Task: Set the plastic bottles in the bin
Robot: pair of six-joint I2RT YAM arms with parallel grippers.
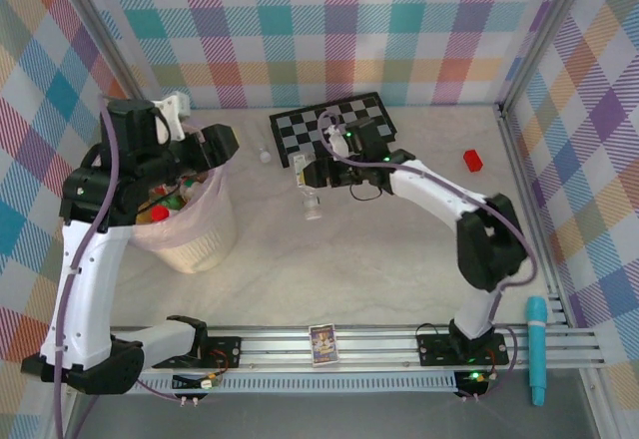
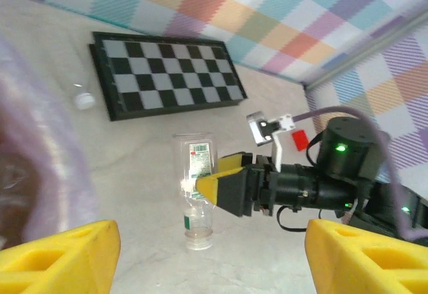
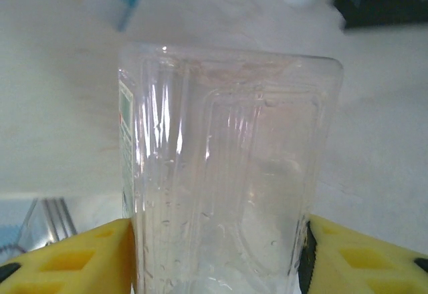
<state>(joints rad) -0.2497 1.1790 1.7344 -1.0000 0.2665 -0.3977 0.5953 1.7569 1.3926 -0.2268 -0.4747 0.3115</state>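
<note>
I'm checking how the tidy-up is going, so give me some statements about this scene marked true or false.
1. The right fingers sit on either side of the clear bottle. True.
2. The left fingers hold a bottle. False: they stand apart with nothing between them.
3. The red block lies in the bin. False: it lies on the table, right of the checkerboard.
4. A small bottle lies left of the checkerboard. True.
</note>
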